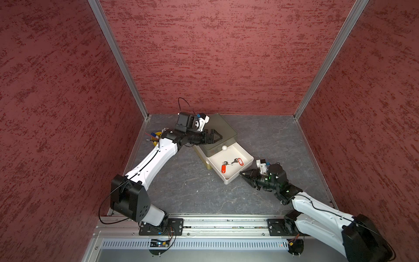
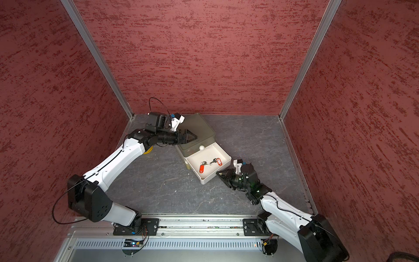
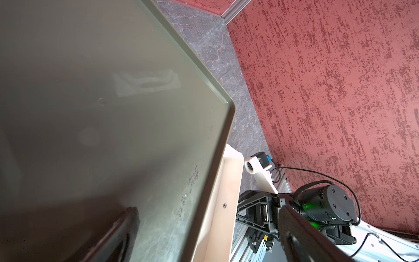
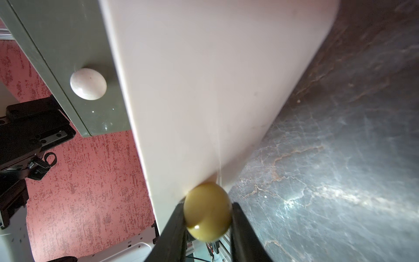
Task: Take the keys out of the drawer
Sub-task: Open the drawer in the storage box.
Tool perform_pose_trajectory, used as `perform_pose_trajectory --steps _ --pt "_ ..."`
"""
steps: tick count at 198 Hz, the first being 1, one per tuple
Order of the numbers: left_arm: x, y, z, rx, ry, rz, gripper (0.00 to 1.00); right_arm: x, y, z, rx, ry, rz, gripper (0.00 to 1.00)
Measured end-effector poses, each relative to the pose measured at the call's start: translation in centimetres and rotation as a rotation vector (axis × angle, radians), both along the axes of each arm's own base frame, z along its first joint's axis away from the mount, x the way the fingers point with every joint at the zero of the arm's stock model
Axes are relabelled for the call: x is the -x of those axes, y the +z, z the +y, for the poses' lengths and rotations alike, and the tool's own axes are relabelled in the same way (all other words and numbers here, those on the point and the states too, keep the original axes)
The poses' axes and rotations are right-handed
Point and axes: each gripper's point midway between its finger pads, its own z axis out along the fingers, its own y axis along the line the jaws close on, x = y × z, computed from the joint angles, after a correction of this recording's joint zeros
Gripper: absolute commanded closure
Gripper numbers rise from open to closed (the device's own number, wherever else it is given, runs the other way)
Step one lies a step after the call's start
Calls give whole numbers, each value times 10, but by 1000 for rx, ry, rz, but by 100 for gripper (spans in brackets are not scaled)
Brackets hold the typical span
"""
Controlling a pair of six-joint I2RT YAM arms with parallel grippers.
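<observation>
Right pincer [image 4: 207, 206]: clamped narrow on the yellow knob [image 4: 207, 211] at the drawer [image 1: 229, 155] front, one finger each side. Drawer stands pulled out of the cabinet [image 1: 221, 129].

Keys [image 1: 224, 169]: two with red tags, lying on the drawer floor close together, well apart from both my pincers. Seen in both top views [image 2: 201, 168].

Left pincer [image 1: 218, 136]: over the cabinet top, fingers [image 3: 306, 238] apart, gripping nothing. Whether it touches the top, cannot tell.
</observation>
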Motion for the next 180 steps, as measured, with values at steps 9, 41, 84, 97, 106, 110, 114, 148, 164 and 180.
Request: perform_pose_trajectory --steps 9,41,84,97,106,110,114,148,164,180 --pt "0 0 0 0 -1 0 0 0 1 0 -2 0 -2 74" --pt "-2 0 -2 2 -4 -5 0 3 -2 -2 -2 -1 1 74" --pt "-4 0 -5 2 -8 -4 0 5 1 -3 -10 -6 -17 73" --pt "-5 0 -6 2 -10 -5 0 5 2 -3 -11 -10 -21 73" --pt "-5 0 -6 2 -9 -5 0 5 2 -4 -11 -10 -21 73" --pt "-5 0 -6 2 -10 -5 0 5 1 -4 -10 -11 -20 73" --pt "-5 0 -6 2 -10 -5 0 5 1 -4 -9 -11 -20 73" --pt "-5 0 -7 2 -11 -5 0 6 -3 -5 -6 -14 -15 68" --pt "-5 0 -6 2 -11 -5 0 8 -6 -6 -2 -15 -10 67" --pt "-5 0 -6 1 -10 -5 0 11 -13 -8 9 -15 8 64"
